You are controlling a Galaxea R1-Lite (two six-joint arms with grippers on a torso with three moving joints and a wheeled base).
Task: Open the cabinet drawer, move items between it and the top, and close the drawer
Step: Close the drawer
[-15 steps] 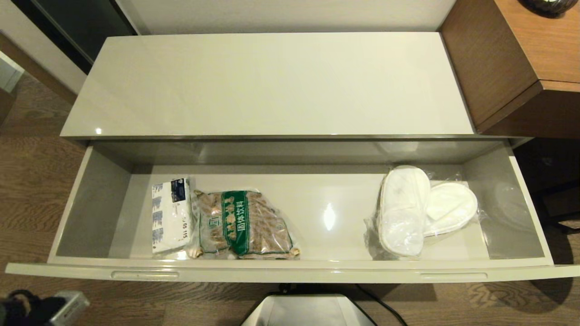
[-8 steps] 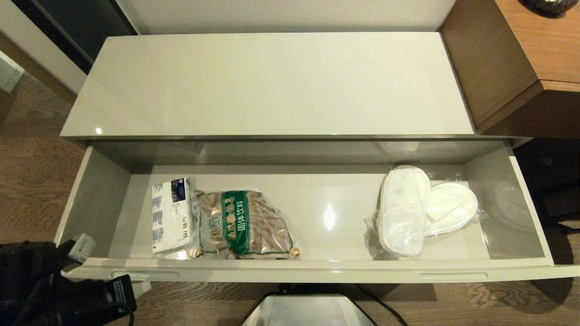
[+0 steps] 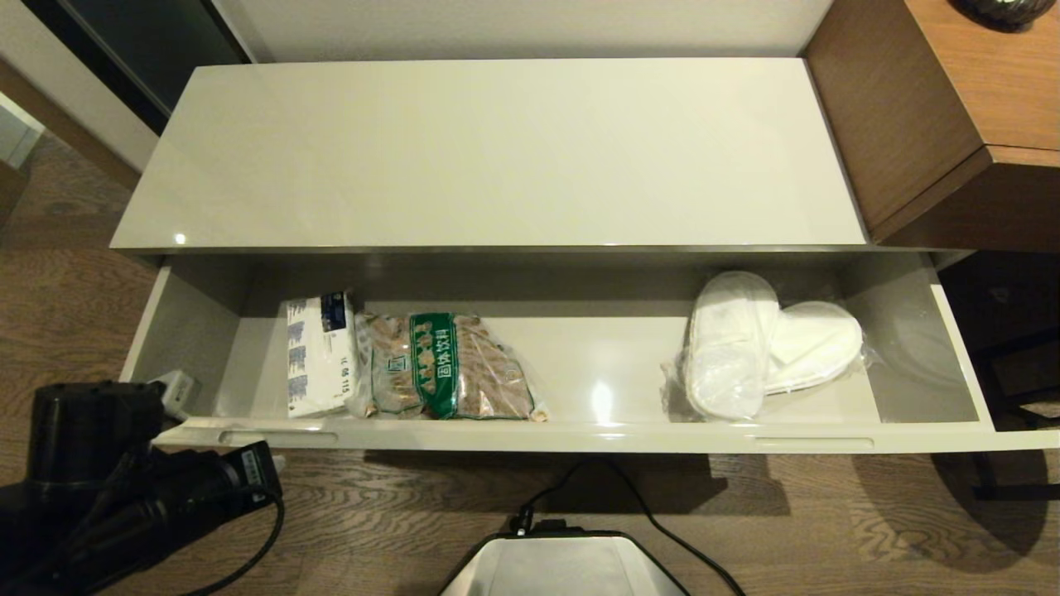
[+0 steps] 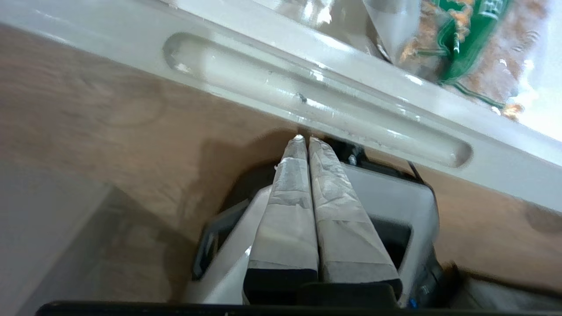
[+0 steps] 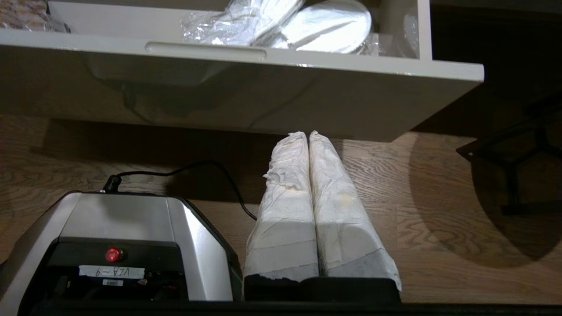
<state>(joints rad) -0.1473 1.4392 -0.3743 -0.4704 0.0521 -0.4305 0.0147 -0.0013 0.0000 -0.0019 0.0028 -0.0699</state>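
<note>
Over a wood floor, the cabinet drawer stands partly open. The left gripper, fingers pressed together, meets its front edge; tissue pack and slippers lie beyond, inside. Closing appears underway; next, a steady inward push. The right gripper, also pressed together, idles below the front.

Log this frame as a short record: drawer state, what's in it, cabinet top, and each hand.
drawer: part open
contents: tissue pack at left, touching brown packet; wrapped slippers at right
top: nothing on it
left hand: shut, holding nothing, at drawer's front left near the slot
right hand: shut, holding nothing, low before the drawer's right end
</note>
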